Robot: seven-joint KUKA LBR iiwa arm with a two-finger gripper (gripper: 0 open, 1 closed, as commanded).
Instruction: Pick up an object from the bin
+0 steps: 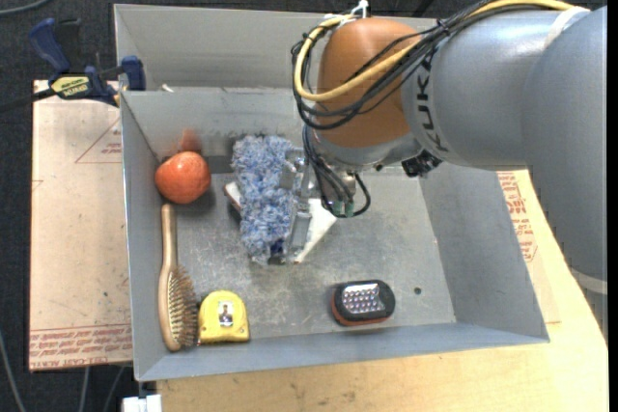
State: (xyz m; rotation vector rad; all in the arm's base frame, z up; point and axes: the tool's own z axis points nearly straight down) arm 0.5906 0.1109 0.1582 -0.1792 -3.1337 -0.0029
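At centre of bin [425, 246], claw [302, 207] beside blue fuzzy cloth [259, 193], half hidden, opening indiscernible

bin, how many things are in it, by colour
orange: 1, ball
blue: 1, fuzzy cloth
white: 1, piece partly under the cloth
tan: 1, brush
yellow: 1, tape measure
black: 1, light
total: 6

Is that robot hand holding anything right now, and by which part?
It cannot be told. The gripper sits at the right edge of the blue fluffy cloth mid-bin, but any hold is hidden.
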